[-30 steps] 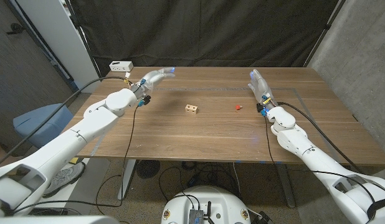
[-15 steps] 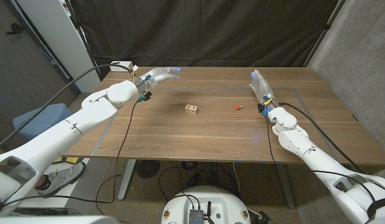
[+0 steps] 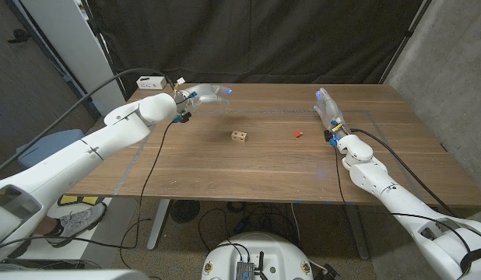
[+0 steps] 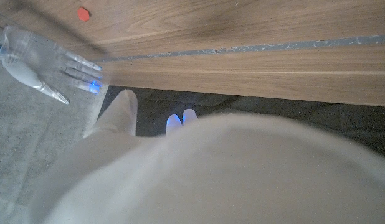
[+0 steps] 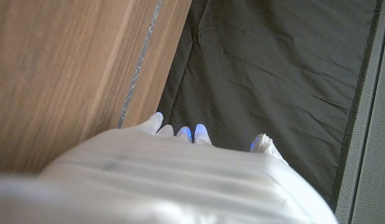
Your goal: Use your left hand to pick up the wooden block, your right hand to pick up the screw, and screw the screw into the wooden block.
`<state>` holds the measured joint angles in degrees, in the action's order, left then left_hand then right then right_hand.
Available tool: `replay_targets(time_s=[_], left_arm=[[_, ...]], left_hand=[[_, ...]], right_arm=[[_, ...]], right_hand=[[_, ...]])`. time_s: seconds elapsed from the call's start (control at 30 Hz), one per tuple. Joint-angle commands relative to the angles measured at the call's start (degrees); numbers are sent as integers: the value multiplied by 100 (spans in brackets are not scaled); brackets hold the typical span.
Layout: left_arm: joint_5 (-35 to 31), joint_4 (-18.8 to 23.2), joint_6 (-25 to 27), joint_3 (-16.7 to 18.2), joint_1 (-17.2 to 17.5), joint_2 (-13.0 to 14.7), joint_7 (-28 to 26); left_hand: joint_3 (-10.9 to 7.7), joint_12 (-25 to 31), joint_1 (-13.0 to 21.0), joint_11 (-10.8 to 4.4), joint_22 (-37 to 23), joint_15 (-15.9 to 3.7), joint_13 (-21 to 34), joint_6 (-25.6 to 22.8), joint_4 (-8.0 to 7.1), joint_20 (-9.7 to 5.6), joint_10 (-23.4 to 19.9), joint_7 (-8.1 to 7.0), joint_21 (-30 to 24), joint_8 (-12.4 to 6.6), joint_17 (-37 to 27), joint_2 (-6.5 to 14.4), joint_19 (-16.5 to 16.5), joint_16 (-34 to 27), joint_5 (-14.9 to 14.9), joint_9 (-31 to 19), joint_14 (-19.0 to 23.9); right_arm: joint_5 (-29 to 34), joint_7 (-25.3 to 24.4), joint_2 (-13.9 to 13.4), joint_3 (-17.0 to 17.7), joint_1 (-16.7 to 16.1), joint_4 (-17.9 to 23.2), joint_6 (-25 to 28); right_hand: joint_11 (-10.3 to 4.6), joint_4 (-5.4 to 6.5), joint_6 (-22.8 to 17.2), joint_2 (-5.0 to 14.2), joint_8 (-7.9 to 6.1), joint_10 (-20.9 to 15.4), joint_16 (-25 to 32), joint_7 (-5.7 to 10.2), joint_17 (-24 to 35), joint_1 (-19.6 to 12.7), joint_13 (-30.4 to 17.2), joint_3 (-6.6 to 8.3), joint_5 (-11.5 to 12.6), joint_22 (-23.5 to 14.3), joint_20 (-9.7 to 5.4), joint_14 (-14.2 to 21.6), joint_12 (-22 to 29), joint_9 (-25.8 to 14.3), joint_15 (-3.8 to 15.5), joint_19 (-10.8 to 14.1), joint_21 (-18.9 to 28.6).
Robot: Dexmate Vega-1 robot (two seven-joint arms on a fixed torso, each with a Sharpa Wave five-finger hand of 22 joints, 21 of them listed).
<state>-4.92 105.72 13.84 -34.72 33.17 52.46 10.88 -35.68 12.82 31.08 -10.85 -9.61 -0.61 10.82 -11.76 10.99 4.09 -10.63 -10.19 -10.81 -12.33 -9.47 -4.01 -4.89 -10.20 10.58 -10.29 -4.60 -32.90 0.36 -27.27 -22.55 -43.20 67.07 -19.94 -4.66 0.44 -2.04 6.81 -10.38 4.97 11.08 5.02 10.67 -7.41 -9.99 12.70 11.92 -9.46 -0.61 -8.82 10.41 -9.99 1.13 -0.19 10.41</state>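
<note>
Sitting near the middle of the wooden worktop [image 3: 248,167]: a small wood block [image 3: 240,136] with dark holes in its side, nothing touching it. Lying to its right, well apart from it: a little red screw [image 3: 297,133], showing also as a red dot in the left wrist view [image 4: 84,12]. Reaching out over the far left part of the worktop, well away from the block: the left hand [image 3: 203,94], holding nothing, fingers stretched out and a bit apart, tips glowing blue. Looking along its white back in the left wrist view [image 4: 180,168], with blue fingertips [image 4: 174,122] poking past the far edge of the worktop. Waiting on the right side, near the screw but not touching it: the right hand [image 3: 327,109], standing up on its edge, fingers straight and close together, holding nothing. Showing again in the left wrist view [image 4: 40,62], pale and see-through, fingers spread a little. Peeking over its own white back [image 5: 167,174] in the right wrist view: blue fingertips [image 5: 200,132] in front of the black curtain [image 5: 273,68]. Sitting at the far left corner of the worktop: a small white box [image 3: 151,82].
</note>
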Motion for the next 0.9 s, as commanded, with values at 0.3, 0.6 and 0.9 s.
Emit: replay_targets(time_s=[0.3, 0.6, 0.9], left_arm=[[-1623, 462, 125, -465, -334, 86, 691], [-2674, 712, 437, -741, -451, -44, 1106], [-3940, 972, 955, -1045, -492, -292, 1617]], left_hand=[[9, -22, 504, -91, -22, -31, 26, -7, -31, 79, -21, -118, 70, -13, -31, -125, -277, -4, 15, -22, -152], [-6, 0, 880, -93, -35, 16, 45, -34, -48, 188, -128, -154, 85, -8, -37, -208, -601, -15, -9, -31, -234], [-1, 44, 1127, -118, -41, 84, 65, -92, -61, 305, -284, -134, 60, -20, -37, -259, -753, -31, -33, -35, -248]], right_arm=[[16, -96, -2, 11, -51, 10, 11], [5, -188, 15, 41, -144, 77, -30], [-38, -277, -8, 93, -290, 217, -29]], right_hand=[[-17, -7, -20, -40, -35, 6, 6, 23, 11, 9, -30, 43, 27, -29, 40, -22, 26, -32, -21, -3, 55], [-39, -8, -30, -38, -38, -2, 8, 38, 11, 10, -30, 50, 30, -29, 51, -15, 29, -32, -16, -4, 54], [-47, -9, -51, -39, -44, 8, 8, 74, 11, 14, -31, 58, 33, -29, 176, -14, 25, -33, -15, 19, 62]])
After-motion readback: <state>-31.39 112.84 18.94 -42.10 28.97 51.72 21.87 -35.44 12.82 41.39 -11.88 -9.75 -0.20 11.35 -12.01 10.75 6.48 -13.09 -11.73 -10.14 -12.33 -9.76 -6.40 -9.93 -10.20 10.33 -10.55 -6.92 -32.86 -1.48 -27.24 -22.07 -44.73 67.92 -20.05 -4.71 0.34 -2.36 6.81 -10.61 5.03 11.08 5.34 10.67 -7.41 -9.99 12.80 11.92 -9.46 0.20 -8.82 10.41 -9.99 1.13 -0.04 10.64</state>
